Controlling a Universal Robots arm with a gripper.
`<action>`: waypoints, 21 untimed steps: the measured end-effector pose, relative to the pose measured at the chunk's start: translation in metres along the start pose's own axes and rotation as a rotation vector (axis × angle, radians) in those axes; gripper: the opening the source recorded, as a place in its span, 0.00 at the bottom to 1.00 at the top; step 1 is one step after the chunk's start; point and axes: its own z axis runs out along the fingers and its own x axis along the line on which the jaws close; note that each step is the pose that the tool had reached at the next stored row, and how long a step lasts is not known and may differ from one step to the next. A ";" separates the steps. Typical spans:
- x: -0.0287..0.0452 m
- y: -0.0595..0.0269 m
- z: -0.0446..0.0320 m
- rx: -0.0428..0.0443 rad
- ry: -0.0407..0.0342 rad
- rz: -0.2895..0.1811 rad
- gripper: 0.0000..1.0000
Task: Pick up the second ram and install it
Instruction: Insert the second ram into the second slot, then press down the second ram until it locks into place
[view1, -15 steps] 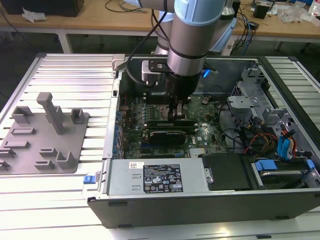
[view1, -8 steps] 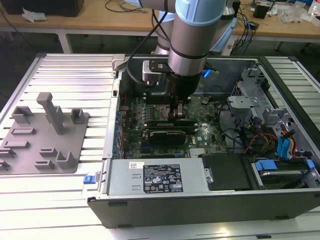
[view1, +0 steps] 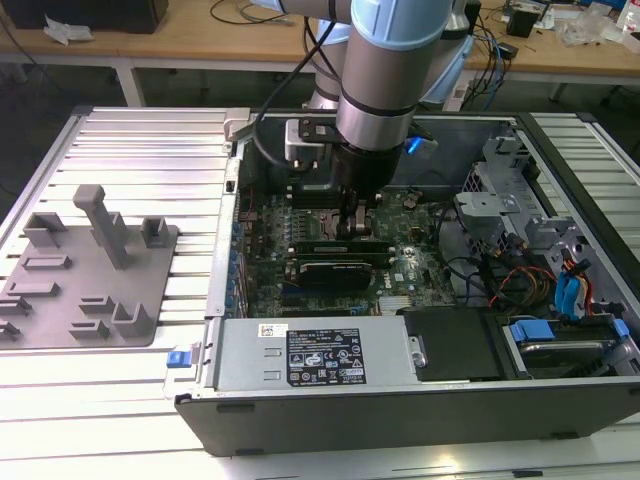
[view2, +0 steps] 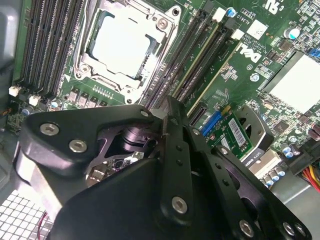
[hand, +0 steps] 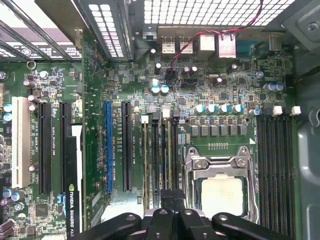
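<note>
My gripper (view1: 354, 228) reaches down into the open computer case (view1: 300, 420), over the black memory slots beside the square CPU socket (hand: 222, 192). The second ram (hand: 168, 160) is a thin green stick standing on edge in one of those slots. In the second wrist view its light top edge (view2: 197, 57) runs in behind my fingers. The gripper (view2: 170, 102) is shut, empty, above the stick near its middle, and the black fingers (hand: 182, 210) hide that part of it. The CPU socket (view2: 125, 45) lies right alongside.
A grey plastic tray (view1: 90, 290) with upright posts sits on the slatted table at the exterior view's left. Inside the case are a black graphics card (view1: 335, 272), the power supply (view1: 310, 355), a drive cage (view1: 500, 200) and loose cables (view1: 510, 280). More memory slots (hand: 275, 165) flank the socket's other side.
</note>
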 end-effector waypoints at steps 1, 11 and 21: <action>0.0000 0.0000 0.0000 0.0000 -0.0001 0.000 0.08; 0.0000 0.0000 0.0000 0.0000 -0.0006 0.000 0.08; -0.0013 -0.0581 -0.0012 -0.0003 -0.0007 0.000 0.08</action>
